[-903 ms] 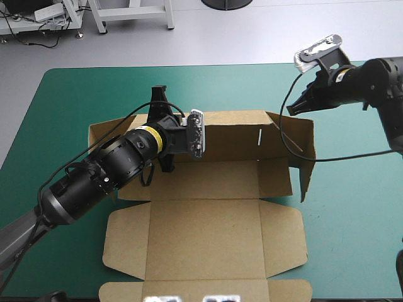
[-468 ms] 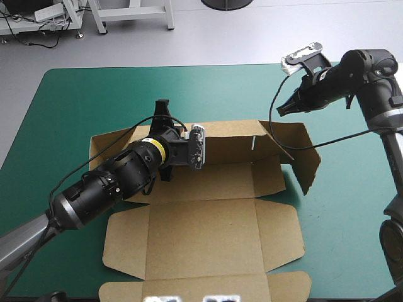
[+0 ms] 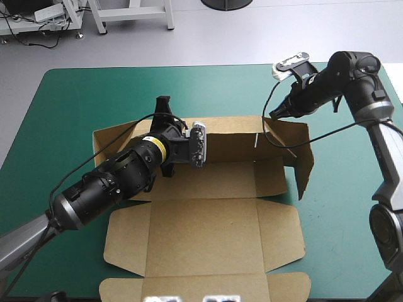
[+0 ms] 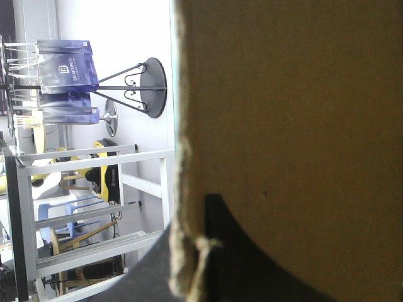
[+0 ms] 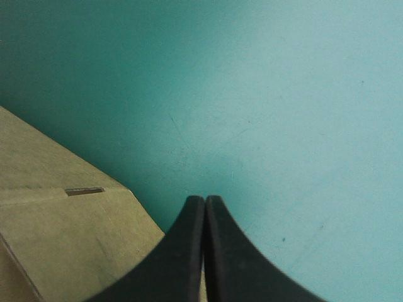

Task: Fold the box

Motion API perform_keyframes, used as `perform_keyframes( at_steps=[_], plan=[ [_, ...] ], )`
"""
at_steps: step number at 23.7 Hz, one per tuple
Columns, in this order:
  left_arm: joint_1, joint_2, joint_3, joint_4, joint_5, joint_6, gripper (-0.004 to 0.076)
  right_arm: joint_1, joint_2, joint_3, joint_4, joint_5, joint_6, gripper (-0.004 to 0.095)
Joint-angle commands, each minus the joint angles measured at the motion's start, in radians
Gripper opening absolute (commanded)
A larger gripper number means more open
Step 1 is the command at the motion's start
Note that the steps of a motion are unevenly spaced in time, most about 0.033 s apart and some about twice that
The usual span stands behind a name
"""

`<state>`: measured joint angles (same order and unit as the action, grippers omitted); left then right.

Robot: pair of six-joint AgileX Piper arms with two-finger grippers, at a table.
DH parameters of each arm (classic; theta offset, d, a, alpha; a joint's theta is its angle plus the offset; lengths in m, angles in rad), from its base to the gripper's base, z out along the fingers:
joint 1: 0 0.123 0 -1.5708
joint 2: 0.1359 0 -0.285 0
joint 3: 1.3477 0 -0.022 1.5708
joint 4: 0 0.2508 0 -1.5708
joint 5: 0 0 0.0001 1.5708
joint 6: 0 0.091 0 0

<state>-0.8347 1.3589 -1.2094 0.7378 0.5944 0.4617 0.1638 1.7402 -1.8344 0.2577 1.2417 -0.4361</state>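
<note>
The brown box (image 3: 208,233) lies open on the teal-green cover, its lid flat toward the near edge and its back wall (image 3: 233,133) raised. My left gripper (image 3: 164,102) reaches over the left part of that wall, shut on the board; in the left wrist view the box (image 4: 296,113) fills the right part of the frame with its edge between the black fingers (image 4: 227,251) of the left gripper (image 4: 189,215). My right gripper (image 3: 274,115) is shut and empty at the wall's right corner, where the side flap (image 3: 305,157) stands up. In the right wrist view the right gripper (image 5: 204,199) points at bare cover beside the box (image 5: 63,239).
The teal-green table (image 3: 75,94) shows bare cover behind the box and along the right edge (image 3: 352,207). A narrow slot (image 5: 85,190) is cut in the board near my right gripper.
My right gripper has swung left and down to the back wall's right corner. The right side flap has shifted with it. The left arm has edged slightly, still gripping the wall.
</note>
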Motion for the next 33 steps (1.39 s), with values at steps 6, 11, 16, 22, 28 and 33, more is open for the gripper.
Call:
perform_keyframes(
  at_steps=[6, 11, 16, 22, 28, 33],
  plan=[
    [-0.005, -0.035, -0.030, 0.036, -0.039, -0.022, -0.0006, -0.024, -0.085, 0.040, 0.063, 0.011, -0.022, -0.0025],
    [-0.005, -0.035, -0.013, 0.030, -0.050, -0.024, -0.0006, -0.114, -0.204, 0.234, 0.237, 0.009, -0.150, -0.0025],
    [-0.005, -0.033, 0.009, 0.011, -0.057, -0.026, -0.0006, -0.122, -0.255, 0.390, 0.371, 0.007, -0.305, -0.0025],
    [-0.005, -0.033, 0.048, 0.007, -0.064, -0.042, -0.0006, -0.122, -0.266, 0.500, 0.424, -0.046, -0.549, -0.0025],
    [-0.005, -0.033, 0.078, 0.018, -0.068, -0.043, -0.0006, -0.122, -0.325, 0.641, 0.518, -0.185, -0.726, -0.0025],
    [-0.005, -0.033, 0.079, 0.033, -0.083, -0.050, -0.0006, -0.122, -0.399, 0.763, 0.595, -0.289, -0.856, -0.0025]
  ],
)
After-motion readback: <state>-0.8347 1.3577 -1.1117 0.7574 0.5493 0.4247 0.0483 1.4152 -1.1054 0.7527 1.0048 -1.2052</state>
